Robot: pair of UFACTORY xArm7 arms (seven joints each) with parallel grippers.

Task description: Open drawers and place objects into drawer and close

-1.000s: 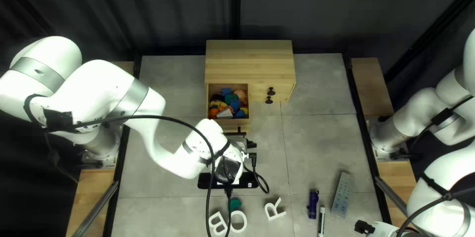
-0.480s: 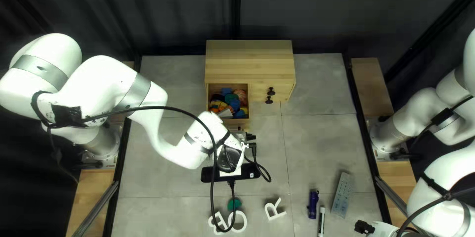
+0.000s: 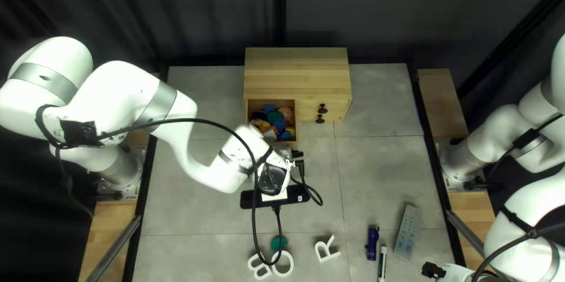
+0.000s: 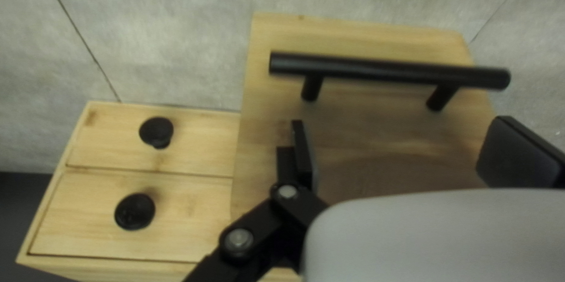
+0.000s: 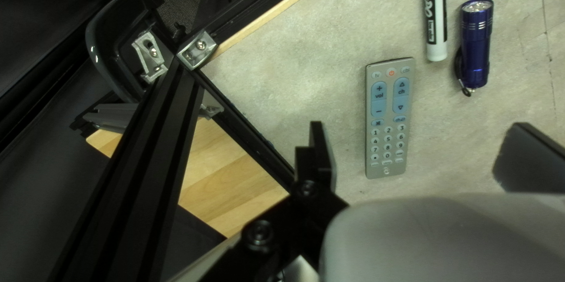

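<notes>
"Where's the open drawer (image 4: 365,40)?"

"On the left side of the cabinet (image 3: 297,73), pulled out toward us in the top left view. Its wooden front has a black bar handle (image 4: 388,71)."

"What's inside?"

"A packed jumble of colourful things (image 3: 274,118): blue, green, orange and yellow, with a pale piece among them."

"And beside that drawer?"

"Two smaller drawers (image 4: 188,214), one above the other, both closed. Each has a round black knob (image 4: 135,211)."

"How's your left hand (image 3: 285,153)?"

"Wide. It's over the desk (image 3: 382,164), near the open drawer's front, and the bar handle is ahead of its fingers. My own left arm (image 3: 218,176) hides part of that front from above."

"What's lying nearer us?"

"Three white letters (image 3: 326,249). A black cable (image 3: 254,199) from my left arm crosses in front of two of them in the top left view. Just beside the round one sits something small and green (image 3: 278,242); I can't tell what it is."

"And farther right?"

"A blue flashlight (image 3: 372,243), a marker (image 3: 382,263) beside it, then a grey remote (image 3: 406,234)."

"Your right hand (image 3: 452,272)?"

"Down at the bottom right of the top left view, fingers wide apart. The remote is ahead of them, with the marker and flashlight farther out."
</notes>
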